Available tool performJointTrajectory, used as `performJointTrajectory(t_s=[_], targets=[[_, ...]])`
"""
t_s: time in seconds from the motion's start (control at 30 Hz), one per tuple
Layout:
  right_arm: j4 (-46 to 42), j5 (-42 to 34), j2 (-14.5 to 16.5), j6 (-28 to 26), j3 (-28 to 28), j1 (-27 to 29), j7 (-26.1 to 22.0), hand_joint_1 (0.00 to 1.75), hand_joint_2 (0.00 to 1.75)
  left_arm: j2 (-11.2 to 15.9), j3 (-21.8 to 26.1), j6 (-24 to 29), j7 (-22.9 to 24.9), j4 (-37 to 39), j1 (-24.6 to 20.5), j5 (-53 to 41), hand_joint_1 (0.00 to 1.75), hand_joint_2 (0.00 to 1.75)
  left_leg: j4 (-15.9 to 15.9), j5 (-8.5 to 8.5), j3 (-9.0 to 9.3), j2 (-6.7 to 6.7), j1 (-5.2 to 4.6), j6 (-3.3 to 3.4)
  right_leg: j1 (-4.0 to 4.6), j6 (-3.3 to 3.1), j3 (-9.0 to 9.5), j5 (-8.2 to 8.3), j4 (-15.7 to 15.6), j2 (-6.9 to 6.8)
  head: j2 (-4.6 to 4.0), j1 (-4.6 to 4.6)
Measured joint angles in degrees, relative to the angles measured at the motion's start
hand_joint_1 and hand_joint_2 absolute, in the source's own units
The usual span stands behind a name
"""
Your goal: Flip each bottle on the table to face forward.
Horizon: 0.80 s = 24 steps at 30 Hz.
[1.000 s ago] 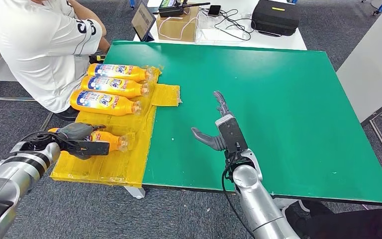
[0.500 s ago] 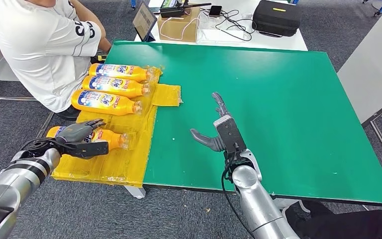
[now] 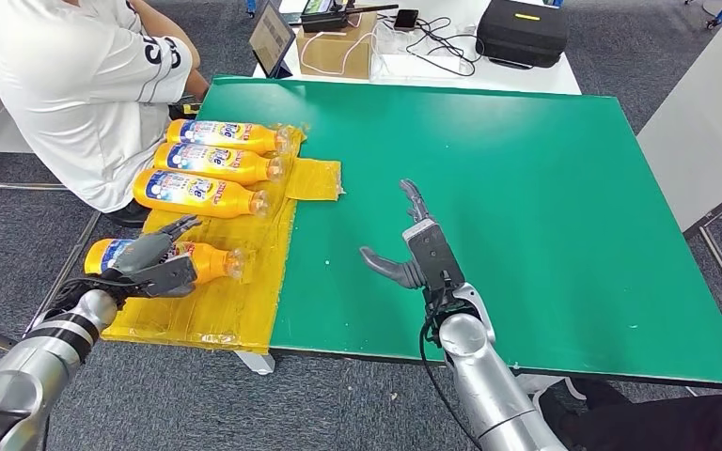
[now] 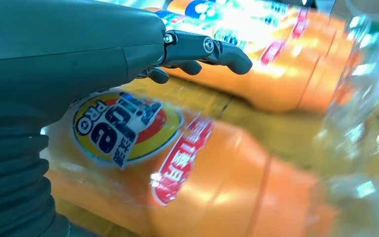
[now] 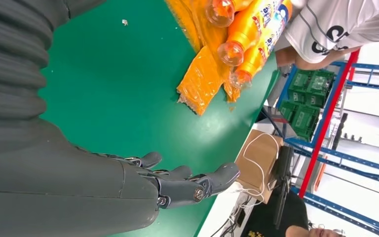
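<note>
Four orange bottles lie on a yellow sheet (image 3: 235,310) at the left side of the green table (image 3: 526,188). The three far ones (image 3: 226,136), (image 3: 214,162), (image 3: 197,193) show blue labels on top. My left hand (image 3: 155,265) lies over the nearest bottle (image 3: 209,263), fingers stretched across it, thumb along its near side. In the left wrist view that bottle (image 4: 202,182) shows its round label, and the fingers (image 4: 227,52) reach straight out above it without wrapping. My right hand (image 3: 414,249) hovers open over bare green table, well right of the bottles.
A person in a white shirt (image 3: 75,85) sits at the table's far left, close to the bottles. A cardboard box (image 3: 334,47), cables and a black case (image 3: 522,33) sit on the white table behind. The right wrist view shows bottle necks (image 5: 232,52) beyond my right hand (image 5: 177,187).
My left hand has slid back along the nearest bottle toward its base, and the bottle's labelled end has come into sight. The right hand has barely shifted.
</note>
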Motion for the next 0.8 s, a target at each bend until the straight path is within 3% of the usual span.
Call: performJointTrajectory(t_s=[0.17,0.43,0.63,0.8], targets=[[0.2,0.1,0.0,0.0,0.0,0.0,0.0,0.0,1.75,-0.9,4.8,-1.1,-1.0,-2.8,1.4,1.6,0.0,1.75,0.0,-0.01,-0.02,0.0,0.0,0.0,0.0,0.0,-0.01,0.0,0.0,0.0,-0.01,0.0],[0.4,0.3,0.0,-0.1,0.0,0.0,0.0,0.0,1.75,-1.9,8.4,-2.6,-2.3,-5.3,2.4,4.4,0.0,1.75,0.0,-0.01,-0.03,0.0,0.0,0.0,0.0,0.0,-0.02,0.0,0.0,0.0,-0.01,-0.01],[0.4,0.8,0.0,-0.4,0.0,0.0,-0.5,0.0,1.75,-3.9,13.7,-11.0,-3.2,-9.9,3.2,13.1,0.0,1.75,0.0,-0.01,-0.04,0.02,0.0,0.0,0.0,0.0,-0.03,0.0,0.0,0.0,0.0,0.0],[0.3,1.4,0.2,-0.4,0.0,0.2,-0.8,0.0,1.75,-7.4,18.2,-18.6,-1.0,-14.1,3.8,22.7,0.0,1.75,0.0,-0.01,-0.05,-0.02,-0.01,0.0,-0.01,0.01,-0.03,0.0,0.0,-0.01,0.0,-0.01]])
